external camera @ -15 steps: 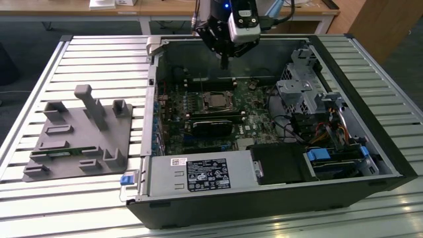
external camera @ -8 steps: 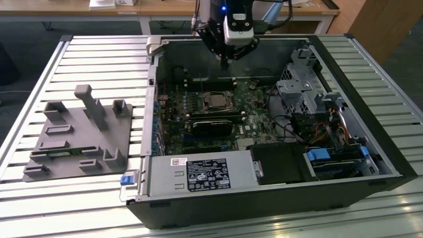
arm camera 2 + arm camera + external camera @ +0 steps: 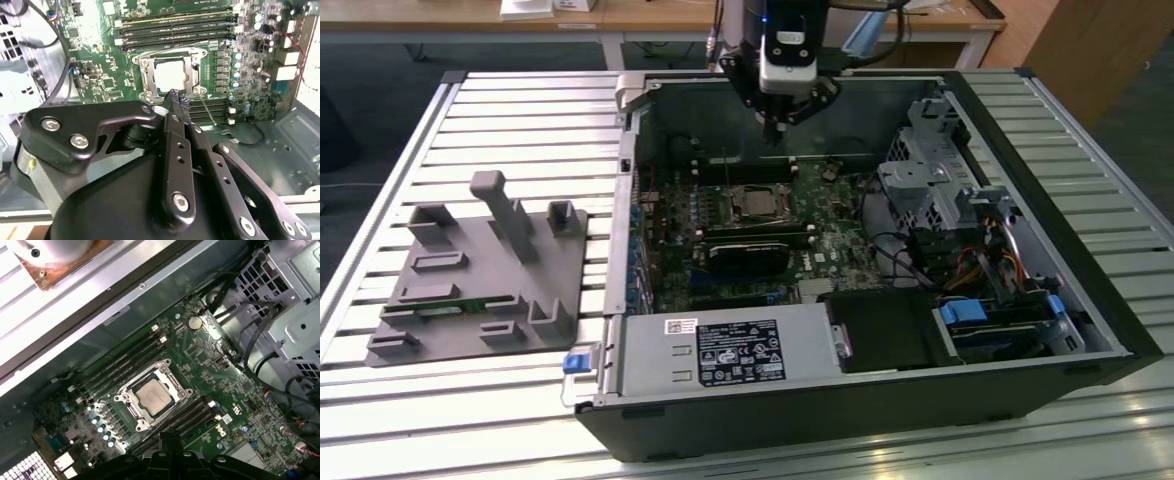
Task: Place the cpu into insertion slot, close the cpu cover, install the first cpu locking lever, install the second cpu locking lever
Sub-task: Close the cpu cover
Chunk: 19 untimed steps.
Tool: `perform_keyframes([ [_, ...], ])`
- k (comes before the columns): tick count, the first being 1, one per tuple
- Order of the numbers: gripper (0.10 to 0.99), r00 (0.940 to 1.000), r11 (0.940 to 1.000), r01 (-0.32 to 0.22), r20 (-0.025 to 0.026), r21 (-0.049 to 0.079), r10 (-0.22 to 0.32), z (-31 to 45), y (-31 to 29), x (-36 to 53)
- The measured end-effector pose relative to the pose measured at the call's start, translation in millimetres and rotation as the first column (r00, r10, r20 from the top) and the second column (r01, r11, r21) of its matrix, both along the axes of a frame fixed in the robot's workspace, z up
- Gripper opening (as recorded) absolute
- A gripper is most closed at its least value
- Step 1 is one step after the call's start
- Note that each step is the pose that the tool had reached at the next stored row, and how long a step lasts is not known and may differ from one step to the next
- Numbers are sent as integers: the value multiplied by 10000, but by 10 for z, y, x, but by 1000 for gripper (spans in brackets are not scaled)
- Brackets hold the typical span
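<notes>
The cpu [image 3: 171, 74] lies flat in the insertion slot [image 3: 131, 412] on the green board, its pale silver top showing in both wrist views [image 3: 152, 396]. The cpu cover [image 3: 146, 75] is down around it as a silver frame. A thin metal lever [image 3: 207, 110] sticks out from the socket's corner, away from the frame. My gripper [image 3: 175, 95] hovers above the socket's edge with its black fingers [image 3: 172, 130] together and nothing held. In the exterior view the gripper [image 3: 777, 122] hangs over the far end of the open case, above the cpu [image 3: 755, 204].
The open computer case [image 3: 1067, 330] lies on a slatted table. A grey fixture plate [image 3: 474, 270] sits at the exterior view's left. Inside are a power supply [image 3: 720, 352], a drive cage [image 3: 934, 180], cables [image 3: 981, 265] and a black block [image 3: 747, 252] near the socket.
</notes>
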State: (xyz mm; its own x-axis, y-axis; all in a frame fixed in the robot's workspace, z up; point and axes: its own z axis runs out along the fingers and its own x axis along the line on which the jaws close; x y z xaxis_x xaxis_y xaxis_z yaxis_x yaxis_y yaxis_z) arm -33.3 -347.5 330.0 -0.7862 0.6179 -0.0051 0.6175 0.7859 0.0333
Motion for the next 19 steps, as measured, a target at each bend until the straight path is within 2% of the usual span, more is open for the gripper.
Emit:
perform_keyframes([
  [4, 106, 9999, 9999, 124, 2, 2, -124, -7, 0, -12],
  [9, 106, 9999, 9999, 127, 2, 3, -127, -30, 0, -71],
  [19, 106, 9999, 9999, 127, 1, -7, -127, -161, 2, -81],
])
